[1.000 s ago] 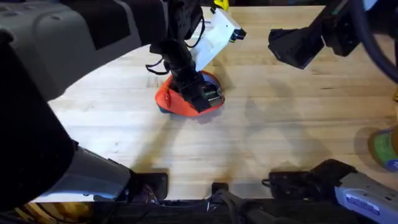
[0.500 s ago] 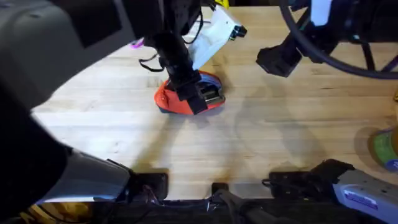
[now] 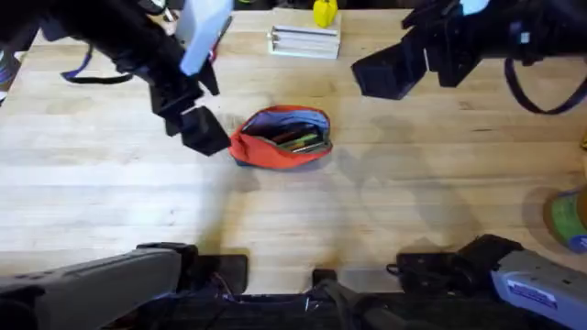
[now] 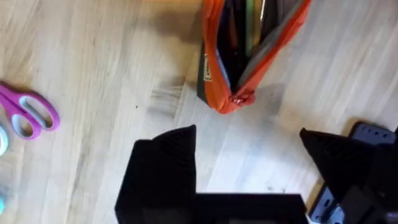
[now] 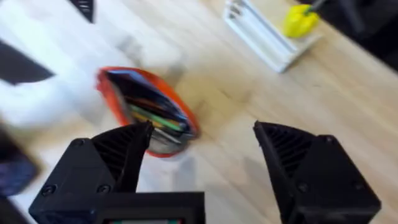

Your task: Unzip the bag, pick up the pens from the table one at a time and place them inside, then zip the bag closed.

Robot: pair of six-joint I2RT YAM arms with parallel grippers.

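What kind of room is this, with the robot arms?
Probably a robot workshop or lab: a wooden table, two arms over it, and school things like an open orange pencil bag and pink scissors.

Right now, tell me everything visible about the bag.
The bag is a soft orange-red fabric pouch with a darker bluish lower edge, lying on the table near its middle. Its zipper is open, its mouth gaping, with pens inside, one green. Neither gripper touches it; the open left gripper hangs beside one end.

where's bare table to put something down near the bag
Free: the wide strip between the bag and the arm bases, and the stretch right of the bag. Crowded: left of it, where the left hand hovers, and the far edge with the white rack.
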